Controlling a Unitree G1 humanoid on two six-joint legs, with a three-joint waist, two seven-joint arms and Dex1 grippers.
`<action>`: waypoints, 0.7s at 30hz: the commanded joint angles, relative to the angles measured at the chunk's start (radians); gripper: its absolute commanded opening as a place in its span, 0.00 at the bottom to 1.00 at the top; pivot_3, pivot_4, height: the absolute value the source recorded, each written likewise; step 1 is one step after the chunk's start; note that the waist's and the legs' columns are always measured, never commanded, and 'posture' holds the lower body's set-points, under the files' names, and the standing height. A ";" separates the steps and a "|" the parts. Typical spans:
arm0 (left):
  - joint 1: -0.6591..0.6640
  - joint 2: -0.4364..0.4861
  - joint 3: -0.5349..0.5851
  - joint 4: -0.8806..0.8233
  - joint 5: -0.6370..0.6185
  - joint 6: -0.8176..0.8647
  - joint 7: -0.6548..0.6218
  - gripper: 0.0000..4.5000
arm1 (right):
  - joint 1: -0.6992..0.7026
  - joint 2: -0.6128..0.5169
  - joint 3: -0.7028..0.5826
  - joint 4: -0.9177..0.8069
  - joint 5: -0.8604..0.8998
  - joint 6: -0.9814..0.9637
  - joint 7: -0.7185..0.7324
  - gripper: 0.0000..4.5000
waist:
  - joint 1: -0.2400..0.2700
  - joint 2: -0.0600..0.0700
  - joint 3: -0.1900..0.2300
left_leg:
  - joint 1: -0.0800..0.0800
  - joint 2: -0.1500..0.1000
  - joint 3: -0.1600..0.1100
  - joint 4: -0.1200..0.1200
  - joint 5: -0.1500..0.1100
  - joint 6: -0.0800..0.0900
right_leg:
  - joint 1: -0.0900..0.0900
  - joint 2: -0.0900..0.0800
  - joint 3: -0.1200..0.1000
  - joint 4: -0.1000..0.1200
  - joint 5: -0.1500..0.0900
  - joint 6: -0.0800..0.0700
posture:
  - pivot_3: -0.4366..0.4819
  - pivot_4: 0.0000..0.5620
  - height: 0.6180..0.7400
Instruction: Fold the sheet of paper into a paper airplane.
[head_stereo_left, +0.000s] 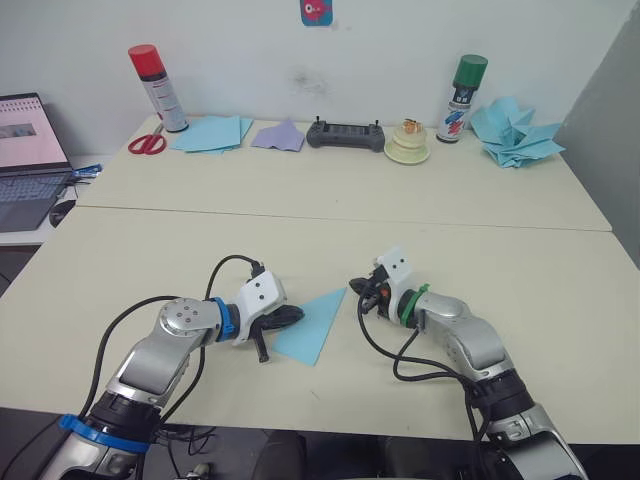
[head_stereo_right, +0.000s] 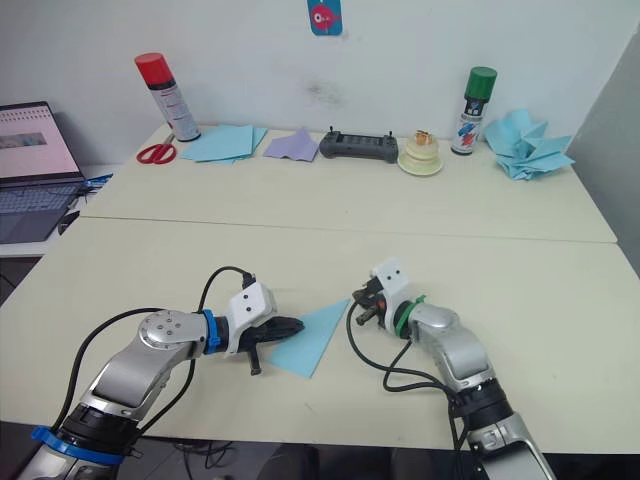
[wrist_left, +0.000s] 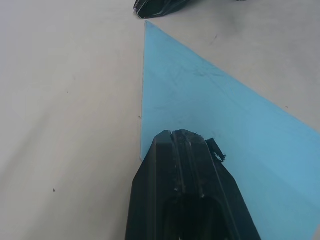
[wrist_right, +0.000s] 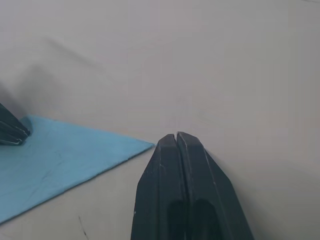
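The sheet of paper (head_stereo_left: 315, 325) is light blue and lies flat on the table, folded into a long pointed triangle, with its tip toward my right gripper. My left gripper (head_stereo_left: 297, 315) is shut, and its fingertips (wrist_left: 185, 137) rest on the paper's left edge. My right gripper (head_stereo_left: 357, 289) is also shut with nothing in it, hovering just beyond the paper's point (wrist_right: 147, 145). The left wrist view has the paper (wrist_left: 215, 115) running away from the fingertips to the right gripper (wrist_left: 160, 6).
Along the back of the table stand a red spray can (head_stereo_left: 158, 88), scissors (head_stereo_left: 148, 143), a stack of light-blue sheets (head_stereo_left: 212, 133), a lavender paper piece (head_stereo_left: 279, 136), a black controller (head_stereo_left: 345, 135), a green spray can (head_stereo_left: 462, 98) and a heap of blue darts (head_stereo_left: 515, 135). A laptop (head_stereo_left: 25, 165) sits far left.
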 joint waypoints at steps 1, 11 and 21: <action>0.002 -0.008 -0.035 0.026 0.031 0.016 0.004 0.01 | 0.017 -0.005 0.027 -0.090 0.044 -0.074 0.112 0.00 | -0.002 0.001 0.001 | 0.000 0.000 0.000 0.000 0.000 0.000 | 0.000 0.000 0.000 0.000 0.000 0.000 | 0.48 0.27 1.00; 0.017 0.005 -0.026 0.010 0.031 0.029 0.000 0.01 | 0.007 -0.057 0.232 -0.048 -0.084 0.017 0.174 0.00 | -0.005 0.001 0.000 | 0.001 0.001 0.000 -0.001 0.000 0.000 | 0.000 0.000 0.000 0.000 -0.001 -0.001 | 0.48 0.27 1.00; 0.047 0.013 -0.009 -0.021 0.030 0.057 0.009 0.01 | -0.003 -0.082 0.335 -0.098 0.020 0.192 0.364 0.00 | -0.009 0.001 -0.001 | 0.001 0.002 0.000 -0.004 0.000 0.000 | -0.001 0.001 -0.001 0.000 -0.004 -0.002 | 0.48 0.27 1.00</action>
